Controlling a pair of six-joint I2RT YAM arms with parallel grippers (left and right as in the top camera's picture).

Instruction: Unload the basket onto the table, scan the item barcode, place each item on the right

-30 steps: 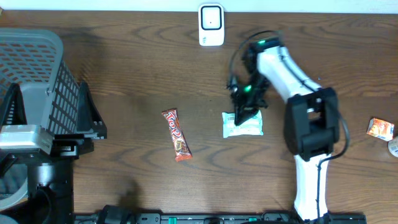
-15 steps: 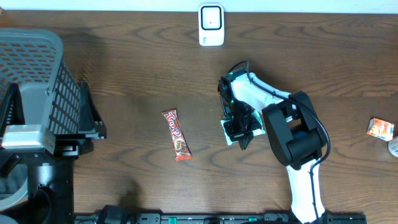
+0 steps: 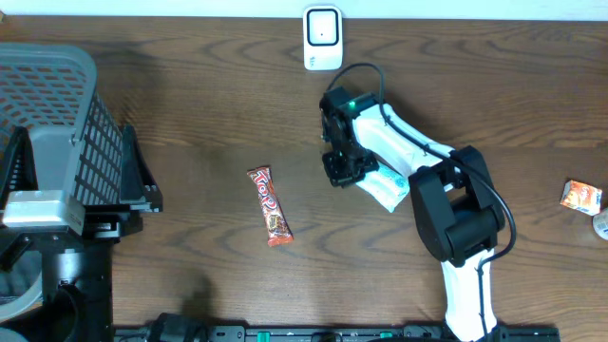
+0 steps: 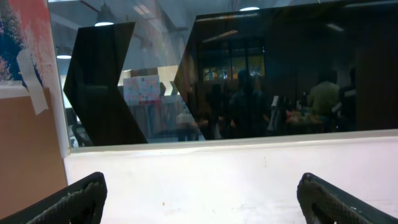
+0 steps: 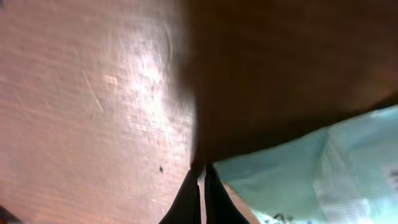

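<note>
now right pincer (image 3: 340,171) shut and empty at the edge of the pale green packet (image 3: 389,187), long axis running to 4 o'clock; white scanner (image 3: 323,38) at 12 o'clock, right arm nearer.

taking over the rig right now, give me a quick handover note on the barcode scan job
Left gripper: open, empty, raised and facing away from the table.
Right gripper: shut, apparently empty, at an edge of the pale green packet near mid-table.
Scanner: upright at the far edge, apart from the packet.
Candy bar: lying loose left of the packet. Orange wrapper: at the right edge.
Done: packet turned on the table, by the look of it.
Left: bring the packet to the scanner, barcode facing it.
</note>
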